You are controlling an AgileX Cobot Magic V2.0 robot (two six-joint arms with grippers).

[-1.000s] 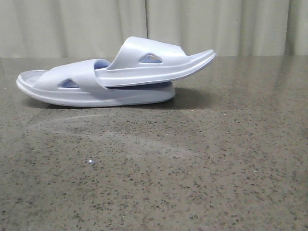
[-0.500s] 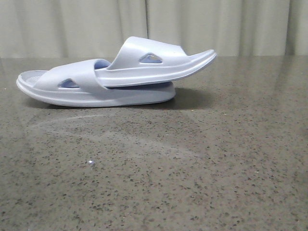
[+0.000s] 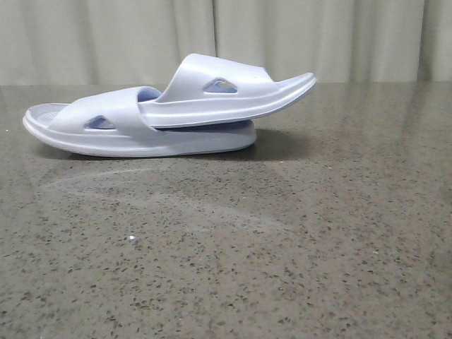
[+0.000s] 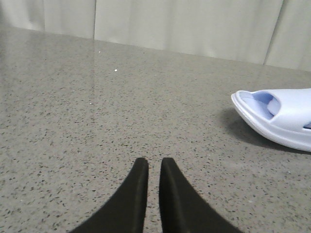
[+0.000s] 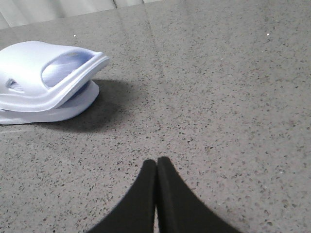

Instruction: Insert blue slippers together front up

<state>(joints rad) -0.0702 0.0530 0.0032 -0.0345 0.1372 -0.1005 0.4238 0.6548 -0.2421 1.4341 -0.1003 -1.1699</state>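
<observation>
On the left half of a speckled grey-brown stone surface [image 3: 282,247], toward its far edge, sit the slippers [image 3: 169,113], a pale blue-white pair nested one into the other. The lower slipper [image 3: 106,131] lies flat, sole down, stretching from the far left toward the middle. The upper slipper [image 3: 233,95] has one end tucked under the lower one's wide strap; its other end juts out to the right, tilted up and clear of the surface. Each strap shows a triangular side cut-out. The foam looks smooth and moulded, with a raised rim along each sole.

Only the front view shows the pair whole and from the side; neither arm appears in it. The left wrist view catches just one rounded end of a slipper [image 4: 277,119] with a darker blue hollow inside, and the left end effector [image 4: 150,167], two black tapered fingers a narrow slit apart, empty, hovering well apart from it over bare stone. The right wrist view sees the opposite end of the pair [image 5: 46,82], the upper sole overhanging the lower and casting a dark shadow. The right end effector [image 5: 156,165] has its black fingers pressed together, holding nothing, also well apart from the pair.

The stone is polished and gives soft reflections. Behind it hangs a pale, pleated curtain [image 3: 318,35].
</observation>
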